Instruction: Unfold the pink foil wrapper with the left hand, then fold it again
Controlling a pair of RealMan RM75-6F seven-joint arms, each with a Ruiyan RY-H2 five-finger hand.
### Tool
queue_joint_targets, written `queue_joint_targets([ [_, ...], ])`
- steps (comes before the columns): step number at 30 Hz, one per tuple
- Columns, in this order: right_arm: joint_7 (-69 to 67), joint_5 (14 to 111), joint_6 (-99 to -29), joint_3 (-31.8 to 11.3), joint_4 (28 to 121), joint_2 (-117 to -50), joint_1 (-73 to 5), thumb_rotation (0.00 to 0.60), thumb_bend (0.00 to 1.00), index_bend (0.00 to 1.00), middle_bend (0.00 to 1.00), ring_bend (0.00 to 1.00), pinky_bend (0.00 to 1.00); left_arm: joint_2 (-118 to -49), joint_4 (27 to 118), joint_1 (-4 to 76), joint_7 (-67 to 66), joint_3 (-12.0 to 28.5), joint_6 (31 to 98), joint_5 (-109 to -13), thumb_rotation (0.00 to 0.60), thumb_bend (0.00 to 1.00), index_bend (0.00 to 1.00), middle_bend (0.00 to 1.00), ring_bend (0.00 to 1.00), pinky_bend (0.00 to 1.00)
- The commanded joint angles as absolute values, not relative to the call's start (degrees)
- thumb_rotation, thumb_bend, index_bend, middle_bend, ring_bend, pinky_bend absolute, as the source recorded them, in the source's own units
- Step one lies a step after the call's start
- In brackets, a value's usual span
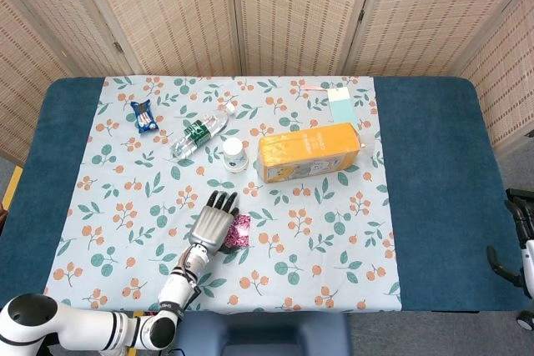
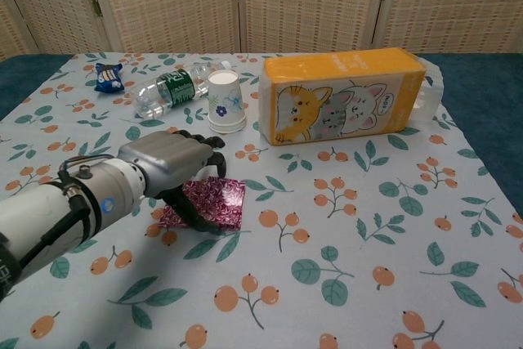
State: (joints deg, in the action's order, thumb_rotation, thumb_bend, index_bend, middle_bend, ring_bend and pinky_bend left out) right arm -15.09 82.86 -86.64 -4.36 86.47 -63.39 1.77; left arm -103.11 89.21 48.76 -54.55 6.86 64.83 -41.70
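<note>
wrapper point(image 2: 214, 201): glossy crinkled foil | tablecloth point(image 2: 368, 226): matt cloth | bottle point(image 2: 172, 87): clear plastic

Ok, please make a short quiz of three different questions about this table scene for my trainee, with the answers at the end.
1. True or false: the left hand rests over the pink foil wrapper.
2. Which thing stands between the water bottle and the orange tissue box?
A. the paper cup
B. a spoon
C. a plate
3. Fill in: the blue snack packet lies near the far ______ corner of the floral cloth, seen from the head view.

Key: 1 true; 2 A; 3 left.
</note>
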Motion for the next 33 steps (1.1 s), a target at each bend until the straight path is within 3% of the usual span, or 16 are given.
queue_joint_targets([
  [1, -15.1, 82.8, -86.7, -4.4, 86.4, -63.4, 1.8, 0.600, 0.45, 0.00, 0.06, 0.00, 0.00, -103.3, 89.1, 48.8, -54.6, 6.9, 65.0, -41.4, 0.458, 0.24, 0.26, 0.00, 0.00, 0.00],
  [16, -15.2, 82.8, -86.8, -4.4, 86.4, -63.3, 1.9, 0.600, 0.45, 0.00, 0.07, 0.00, 0.00, -103.5, 89.3, 48.9, -54.9, 6.3, 65.3, -40.4, 0.460, 0.23, 0.19, 0.00, 0.00, 0.00],
  [25, -15.1, 83.1, -86.8, -4.5, 86.6, -63.3, 1.7, 0.600, 0.45, 0.00, 0.07, 0.00, 0.00, -98.1, 94.5, 46.6, -53.0, 4.0, 68.1, -44.7, 0.460, 0.23, 0.19, 0.00, 0.00, 0.00],
  [33, -15.0, 83.3, -86.7, -4.5, 86.6, -63.5, 1.6, 0.600, 0.45, 0.00, 0.07, 0.00, 0.00, -96.3, 93.5, 45.8, -52.3, 2.8, 66.3, -43.7, 0.467, 0.23, 0.20, 0.00, 0.00, 0.00],
])
